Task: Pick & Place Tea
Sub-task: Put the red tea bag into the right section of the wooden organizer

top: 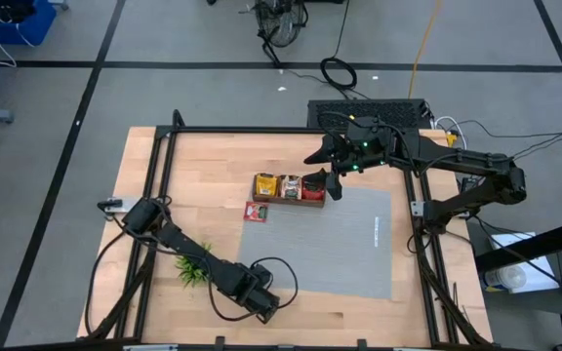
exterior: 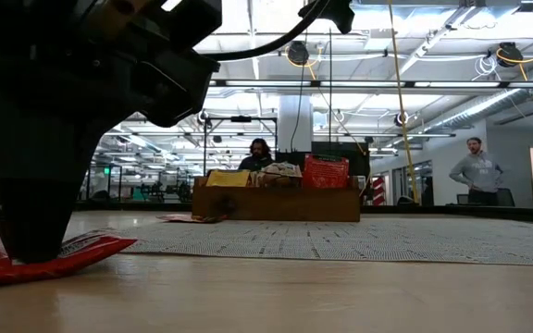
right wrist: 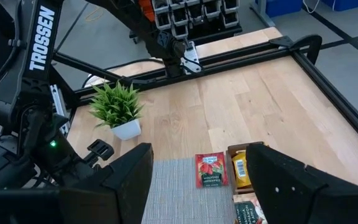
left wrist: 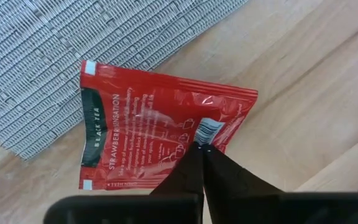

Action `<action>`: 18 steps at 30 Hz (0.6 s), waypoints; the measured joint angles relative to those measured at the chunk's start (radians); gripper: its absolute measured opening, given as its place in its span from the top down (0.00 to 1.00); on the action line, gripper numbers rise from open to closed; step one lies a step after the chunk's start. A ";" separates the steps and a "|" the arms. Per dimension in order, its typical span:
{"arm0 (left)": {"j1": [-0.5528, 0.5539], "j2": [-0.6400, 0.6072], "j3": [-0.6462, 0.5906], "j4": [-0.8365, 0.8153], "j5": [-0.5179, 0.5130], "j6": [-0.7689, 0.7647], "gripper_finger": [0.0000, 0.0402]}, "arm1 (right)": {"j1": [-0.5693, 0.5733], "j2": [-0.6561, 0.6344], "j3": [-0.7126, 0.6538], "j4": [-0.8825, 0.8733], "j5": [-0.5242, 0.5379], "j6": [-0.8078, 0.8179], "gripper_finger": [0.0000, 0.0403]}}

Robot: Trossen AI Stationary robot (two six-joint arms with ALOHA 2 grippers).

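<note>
My left gripper (left wrist: 201, 147) is shut on a red tea packet (left wrist: 148, 134) that lies on the wood by the grey mat's near left corner; the low view shows the packet (exterior: 35, 257) under it. The arm hides this packet from above, where the left gripper (top: 261, 304) shows by the near edge. My right gripper (top: 335, 185) hangs open over the right end of the wooden tray (top: 288, 199), which holds yellow, brown and red packets. Another red packet (top: 255, 212) lies flat beside the tray's near left corner, also seen as the red packet (right wrist: 209, 170). My left gripper has the red packet by its edge beside the barcode (left wrist: 213, 127), pinched between the two shut fingertips. The fingers come down on it from above. The packet lies on the table, slightly raised toward the fingers (exterior: 72, 245).
A small green plant in a white pot (top: 191, 268) stands on the wood partly under my left arm. The grey mat (top: 359, 244) covers the table's middle and right. A black frame (top: 164, 146) borders the table. People (exterior: 475, 171) stand in the room beyond.
</note>
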 joint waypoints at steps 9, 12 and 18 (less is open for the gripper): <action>0.003 -0.033 -0.004 -0.021 -0.012 0.009 1.00 | 0.000 0.000 0.000 0.000 0.000 0.000 0.41; 0.001 -0.080 -0.011 -0.067 -0.091 0.008 1.00 | 0.000 0.000 0.000 0.001 0.000 0.000 0.41; 0.017 -0.186 -0.006 -0.179 -0.146 -0.006 1.00 | 0.000 0.000 0.000 0.007 0.000 -0.015 0.41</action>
